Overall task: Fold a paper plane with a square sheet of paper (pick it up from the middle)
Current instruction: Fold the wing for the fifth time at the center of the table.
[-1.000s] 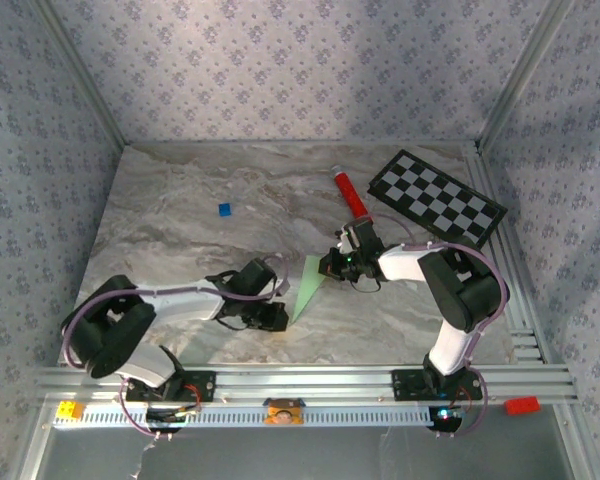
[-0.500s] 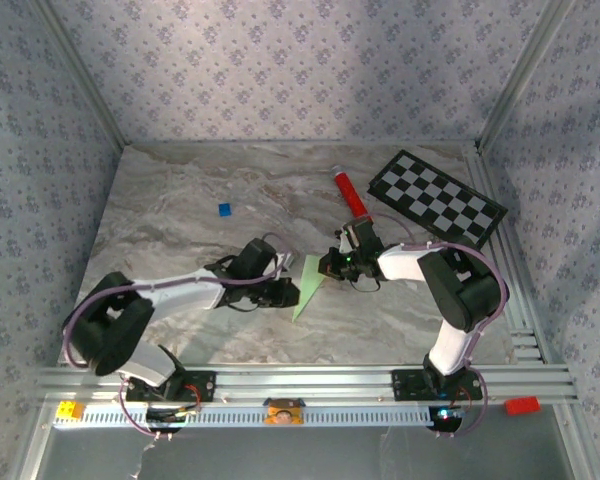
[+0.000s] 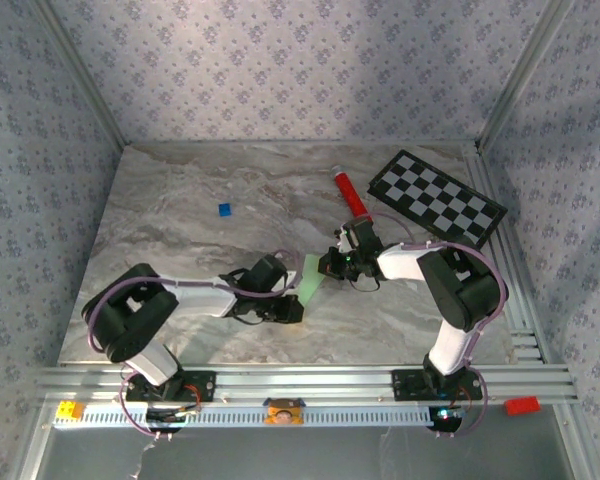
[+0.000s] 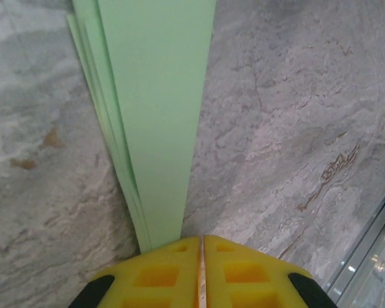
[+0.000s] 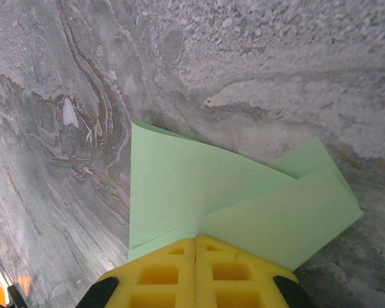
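Note:
The square sheet of paper [image 3: 309,278] is pale green and folded into a narrow strip of several layers, lying on the marble table between my two grippers. My left gripper [image 3: 292,308] is slightly open and sits over the strip's near tip. In the left wrist view the paper [image 4: 157,96] runs away from under the left gripper [image 4: 201,239], passing beneath its left finger rather than between the jaws. My right gripper [image 3: 330,265] is shut at the strip's far end. In the right wrist view the right gripper [image 5: 195,239] rests on the paper [image 5: 199,186] where two flaps meet.
A red tube [image 3: 352,195] and a black-and-white checkerboard [image 3: 437,197] lie at the back right. A tiny blue square [image 3: 224,209] sits at the back left. The aluminium rail [image 3: 300,380] runs along the table's near edge.
My left gripper has slid right across the table onto the paper's near tip, so less of the green strip shows from above. The right arm has not moved.

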`<move>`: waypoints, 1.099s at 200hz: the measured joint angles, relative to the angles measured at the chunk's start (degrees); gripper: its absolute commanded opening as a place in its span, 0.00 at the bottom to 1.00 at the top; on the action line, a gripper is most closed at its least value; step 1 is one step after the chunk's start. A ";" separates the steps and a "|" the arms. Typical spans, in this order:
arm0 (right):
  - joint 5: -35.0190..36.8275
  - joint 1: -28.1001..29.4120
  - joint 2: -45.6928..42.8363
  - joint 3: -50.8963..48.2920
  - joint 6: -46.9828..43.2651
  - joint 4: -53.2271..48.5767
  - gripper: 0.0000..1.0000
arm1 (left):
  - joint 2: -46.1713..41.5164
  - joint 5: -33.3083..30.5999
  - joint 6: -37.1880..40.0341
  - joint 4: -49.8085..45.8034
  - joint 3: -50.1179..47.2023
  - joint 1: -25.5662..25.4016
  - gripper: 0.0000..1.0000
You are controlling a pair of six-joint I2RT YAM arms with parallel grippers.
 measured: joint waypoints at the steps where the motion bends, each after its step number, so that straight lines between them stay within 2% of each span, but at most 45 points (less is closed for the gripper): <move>1: 0.02 0.00 0.00 0.00 0.00 0.00 0.02 | -0.07 0.00 0.00 0.11 -0.09 0.00 0.10; 34: -0.02 0.07 0.00 0.00 -0.39 0.00 0.02 | -3.78 -1.31 -0.35 2.45 -4.33 -0.39 0.09; 91: -0.39 0.07 0.33 1.20 -2.89 -1.14 0.05 | -12.74 -5.35 -0.48 -8.28 -6.34 -0.70 0.12; 119: -0.39 0.28 0.33 2.56 -6.25 -3.69 0.09 | -15.91 -4.81 0.17 -9.64 -5.88 0.85 0.13; 178: 3.93 -0.76 -8.41 4.83 -10.45 -14.73 0.12 | -10.19 -2.08 1.03 -8.15 3.10 10.34 0.18; 220: 5.86 -3.41 -17.94 -2.80 -6.80 -14.75 0.12 | -1.53 -0.46 0.50 -5.57 6.91 12.15 0.21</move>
